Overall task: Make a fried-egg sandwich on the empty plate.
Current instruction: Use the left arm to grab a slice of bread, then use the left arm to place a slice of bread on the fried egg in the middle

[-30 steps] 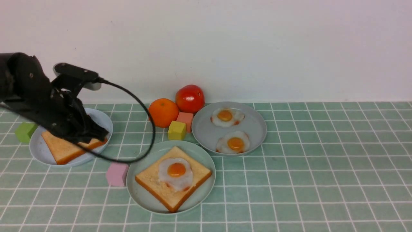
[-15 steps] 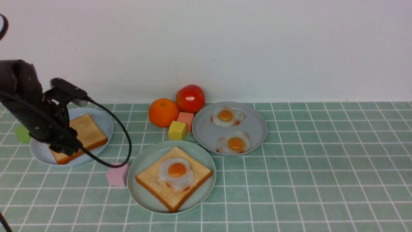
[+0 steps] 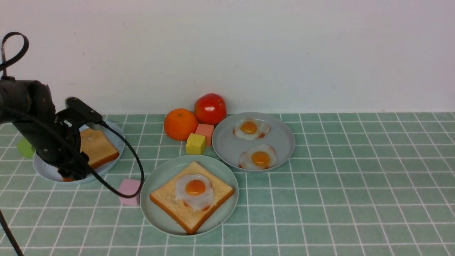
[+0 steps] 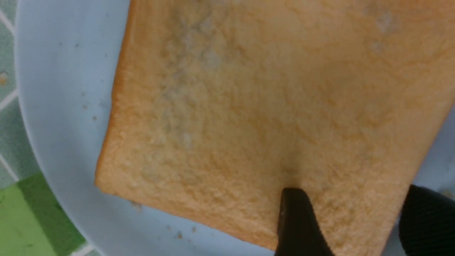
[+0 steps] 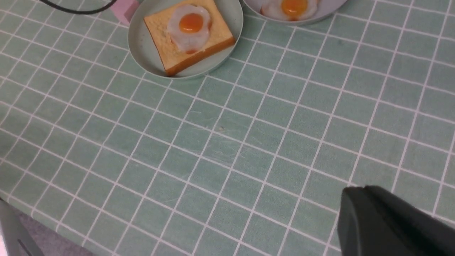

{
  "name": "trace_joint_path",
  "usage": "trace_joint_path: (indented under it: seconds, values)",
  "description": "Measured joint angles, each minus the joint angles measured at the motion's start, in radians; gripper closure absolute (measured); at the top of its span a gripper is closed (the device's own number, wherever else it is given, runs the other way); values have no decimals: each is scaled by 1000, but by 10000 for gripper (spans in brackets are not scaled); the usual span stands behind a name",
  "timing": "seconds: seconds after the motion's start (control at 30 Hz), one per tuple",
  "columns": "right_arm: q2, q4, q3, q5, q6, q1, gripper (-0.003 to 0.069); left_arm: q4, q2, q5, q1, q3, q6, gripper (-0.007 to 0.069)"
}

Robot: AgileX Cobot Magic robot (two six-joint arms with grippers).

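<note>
Now that the left arm has tipped downward and drawn back toward the left edge of the green tiled surface (image 3: 337, 199), the left fingers (image 4: 296, 227) sit low at the near corner of the loose square golden-brown toast slice (image 3: 96, 147) on the round light blue plastic plate (image 3: 117, 137). A second ago they reach over the slice at a flatter angle. In the wrist view they stand apart with nothing gripped: one black finger rests on the crumb and the other lies just off the crust, so the corner sits between them. That reads as the set-up for a pinch, and the slice looks unmoved on its plate. The round pale mint-green plastic plate (image 3: 156, 185), at the middle toward the near edge, already carries the other square toast slice (image 3: 170, 204) with the glossy white toy fried egg (image 3: 194, 190) on top, so this loose slice is the lid that remains. The right fingers (image 5: 391, 224) show only as a dark edge, and I cannot tell whether they are open.
</note>
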Motion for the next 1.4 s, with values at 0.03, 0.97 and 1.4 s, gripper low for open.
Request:
trace_joint_path:
  seconds: [0.03, 0.97, 1.4]
  values:
    - [0, 0, 0, 0, 0, 0, 645, 5, 2, -1, 0, -1, 0, 244]
    - [0, 25, 2, 1, -26, 0, 622, 26, -429, 115, -490, 184, -524, 598]
    - [0, 72, 2, 41, -26, 0, 606, 286, -246, 113, -776, 197, -863, 598]
